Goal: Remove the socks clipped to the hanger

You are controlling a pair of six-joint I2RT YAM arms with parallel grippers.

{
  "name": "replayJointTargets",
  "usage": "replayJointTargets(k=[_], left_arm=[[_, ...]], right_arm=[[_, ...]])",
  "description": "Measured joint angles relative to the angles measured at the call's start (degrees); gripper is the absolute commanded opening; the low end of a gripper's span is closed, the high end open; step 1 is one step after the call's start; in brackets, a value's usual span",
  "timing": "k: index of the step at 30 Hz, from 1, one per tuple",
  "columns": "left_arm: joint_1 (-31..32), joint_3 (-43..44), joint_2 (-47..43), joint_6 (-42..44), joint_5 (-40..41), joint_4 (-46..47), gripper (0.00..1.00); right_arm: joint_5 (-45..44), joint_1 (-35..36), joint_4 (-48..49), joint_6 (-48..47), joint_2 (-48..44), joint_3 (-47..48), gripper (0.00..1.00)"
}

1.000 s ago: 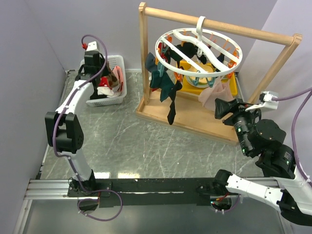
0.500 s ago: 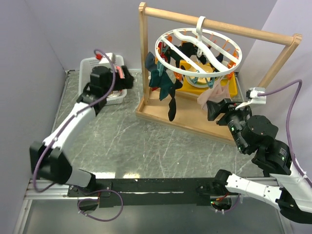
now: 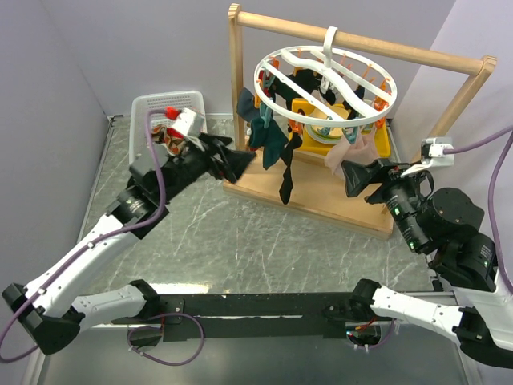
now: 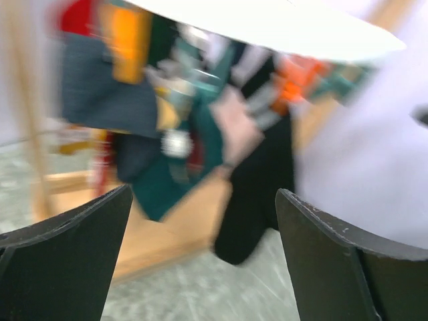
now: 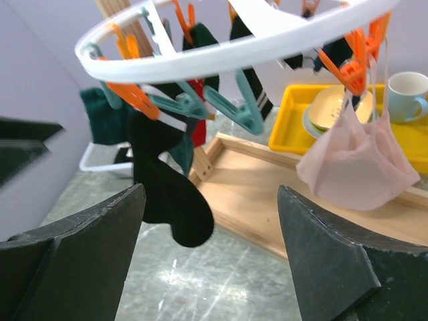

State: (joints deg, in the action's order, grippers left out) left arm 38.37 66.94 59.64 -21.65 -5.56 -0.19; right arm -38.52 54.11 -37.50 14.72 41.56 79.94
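The hanger, a white ring with orange clips, hangs by its hook from a wooden rail. Socks hang from its clips: dark teal ones and a black one on the left, a pale pink one on the right. My left gripper is open and empty just left of the teal and black socks. Its wrist view is blurred and shows the black sock ahead between the jaws. My right gripper is open and empty just below the pink sock, with the black sock further ahead.
A white basket holding loose socks stands at the back left. The wooden frame's base lies under the hanger, with posts at either end. A yellow tray with a plate and a cup sits behind it. Walls close in on both sides.
My left arm swung from over the basket across to the hanger's left side, and its gripper opened. My right gripper opened wider and shifted slightly near the pink sock.
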Motion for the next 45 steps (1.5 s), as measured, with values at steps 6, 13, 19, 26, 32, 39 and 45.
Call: replayJointTargets(k=[6,13,19,26,32,39,45], left_arm=[[7.08,1.6,4.22,1.9,-2.97,0.11,0.99],[11.87,4.81,9.62,4.5,-3.21,-0.04,0.99],[12.83,8.76,14.47,6.69,-1.49,-0.46,0.99],[13.05,13.62,20.55,7.93,2.23,-1.53,0.57],[13.6,13.27,21.44,8.17,4.15,-0.87,0.04],[16.26,11.06,20.76,8.87,5.27,1.18,0.01],[18.75,11.06,18.51,9.42,6.84,1.22,0.03]], right_arm=[[1.11,0.0,-0.04,-0.02,2.03,2.89,0.87],[1.95,0.0,-0.83,0.31,2.84,3.06,0.87],[2.08,0.0,-1.09,0.76,2.89,3.06,0.87],[2.1,0.0,-1.11,0.92,2.93,3.02,0.86],[0.35,0.0,-3.26,1.42,7.39,6.93,0.84],[2.73,0.0,-3.85,2.16,15.98,14.1,0.76],[8.02,0.0,-4.72,3.17,21.0,19.06,0.75]])
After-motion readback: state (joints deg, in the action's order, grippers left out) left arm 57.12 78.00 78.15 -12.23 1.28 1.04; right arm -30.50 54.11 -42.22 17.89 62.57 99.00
